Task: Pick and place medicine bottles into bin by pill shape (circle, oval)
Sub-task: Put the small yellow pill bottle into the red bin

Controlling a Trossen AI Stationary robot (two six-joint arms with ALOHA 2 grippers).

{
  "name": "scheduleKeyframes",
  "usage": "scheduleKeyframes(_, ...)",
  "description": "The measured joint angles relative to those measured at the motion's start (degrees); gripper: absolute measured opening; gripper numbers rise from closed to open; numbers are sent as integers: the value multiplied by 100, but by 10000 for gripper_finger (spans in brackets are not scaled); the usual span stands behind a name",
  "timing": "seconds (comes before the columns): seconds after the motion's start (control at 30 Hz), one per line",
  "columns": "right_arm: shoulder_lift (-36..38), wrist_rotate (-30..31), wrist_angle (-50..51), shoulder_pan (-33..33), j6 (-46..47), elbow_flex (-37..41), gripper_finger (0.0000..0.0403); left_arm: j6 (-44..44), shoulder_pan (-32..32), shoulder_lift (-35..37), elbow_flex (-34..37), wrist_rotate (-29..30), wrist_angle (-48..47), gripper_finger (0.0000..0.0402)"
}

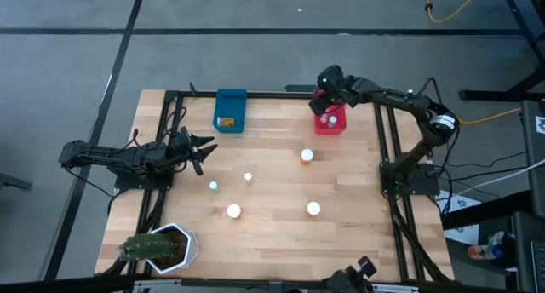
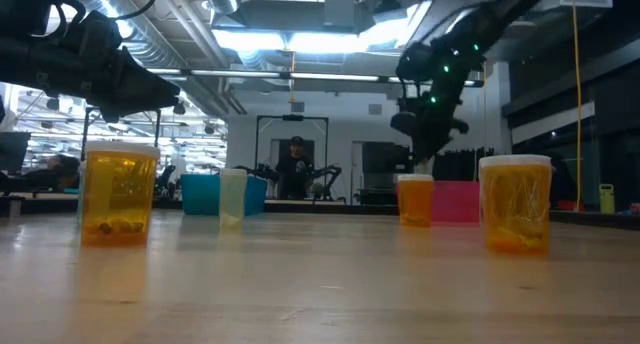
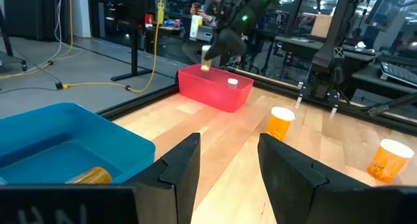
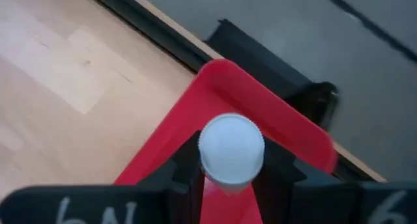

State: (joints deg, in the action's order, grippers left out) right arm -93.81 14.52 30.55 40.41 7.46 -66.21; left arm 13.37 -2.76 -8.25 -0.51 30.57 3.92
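My right gripper [image 1: 324, 102] hangs over the far corner of the red bin [image 1: 330, 123] and is shut on a white-capped medicine bottle [image 4: 231, 149]. Another white cap [image 1: 333, 119] lies in the red bin. My left gripper [image 3: 228, 165] is open and empty, near the blue bin [image 1: 230, 110], which holds an amber bottle [image 3: 90, 176] lying on its side. Several bottles stand upright on the table: an amber one [image 1: 306, 155], two small ones [image 1: 248, 176] [image 1: 213, 186], and two nearer the front [image 1: 233, 211] [image 1: 313, 209]. My right gripper pinches the bottle between its two fingers [image 4: 184, 164], at the sides just under the white cap [image 4: 210, 165]. The fingers come from above, pointing down. The bottle stands upright, cap toward the wrist, lifted clear above the red bin's corner [image 4: 228, 74].
A green plant in a white pot [image 1: 159, 247] stands at the near left corner. Black frame rails [image 1: 383, 148] run along the table's sides and far edge. The bare wood between the bottles and the bins is free.
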Motion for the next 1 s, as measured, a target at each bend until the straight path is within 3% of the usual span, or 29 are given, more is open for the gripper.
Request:
scheduleKeyframes(0.1, -23, -637, -320, 200, -76, 322, 99, -1, 2, 0, 0, 1, -2, 147)
scheduleKeyframes(0.2, -23, -873, -524, 297, -87, 624, 104, -36, 0, 2, 0, 0, -2, 147)
scheduleKeyframes(0.47, -26, -858, -682, 338, -106, 768, 165, -39, 1, 0, 0, 2, -2, 147)
scheduleKeyframes(0.67, -26, -856, -461, 338, -183, 172, 219, -37, 2, 2, 0, 0, -2, 147)
scheduleKeyframes(0.83, -20, -869, 311, 336, 134, -576, 237, -37, 2, 2, 0, 0, -1, 147)
scheduleKeyframes(1.0, -17, -1690, 1133, 123, 296, -1078, 238, -35, 2, 0, 0, 0, -2, 147)
